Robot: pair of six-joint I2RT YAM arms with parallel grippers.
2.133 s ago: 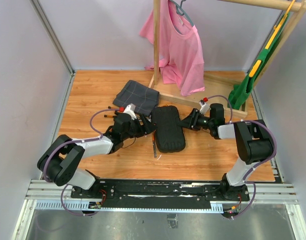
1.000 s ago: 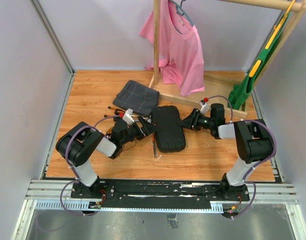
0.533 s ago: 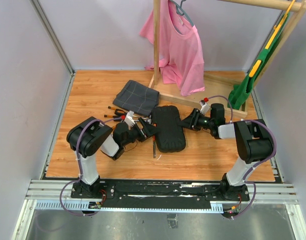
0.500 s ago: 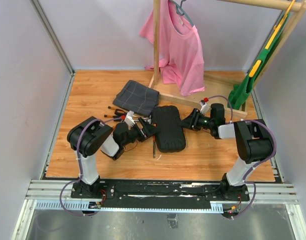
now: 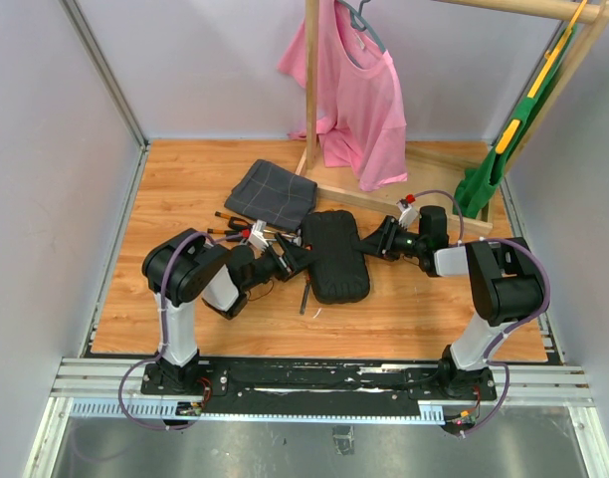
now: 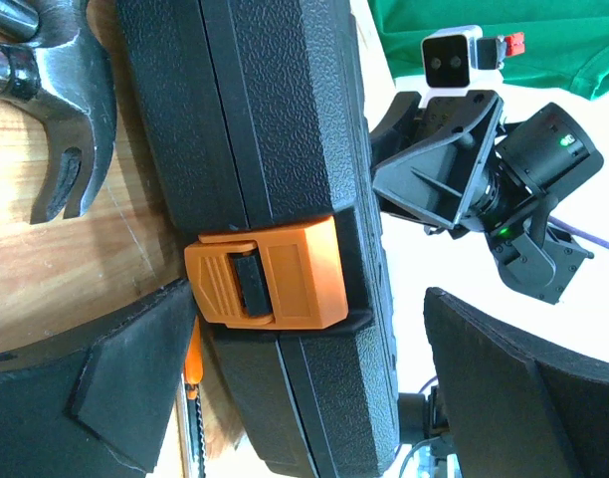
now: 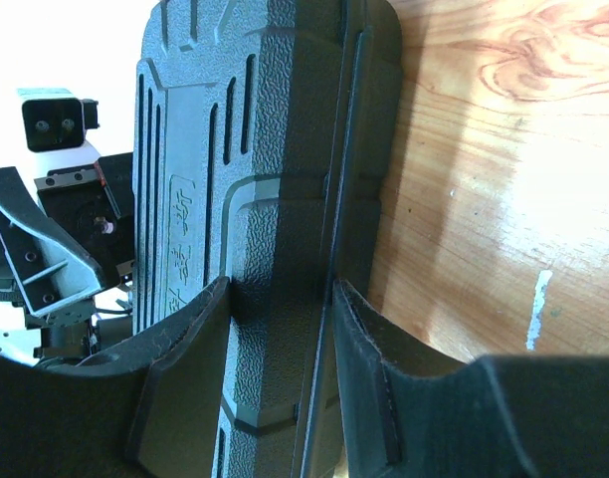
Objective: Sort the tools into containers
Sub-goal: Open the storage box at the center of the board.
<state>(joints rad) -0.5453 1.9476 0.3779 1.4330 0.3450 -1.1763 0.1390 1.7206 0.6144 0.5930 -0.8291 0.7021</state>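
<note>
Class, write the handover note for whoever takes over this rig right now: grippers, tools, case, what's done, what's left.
Left gripper: open, astride the case at its orange clasp.
Right gripper: shut on the case's opposite edge.
Case closed, clasp latched. Hammer lies beside it, screwdrivers lie to its left, and one utility knife is at its near corner.
Done: no tool visibly sorted.
Left: open the case and put the tools in.

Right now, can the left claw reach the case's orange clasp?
Probably yes: the left claw is open, and the black case shows its orange clasp between the fingers, unblocked.
</note>
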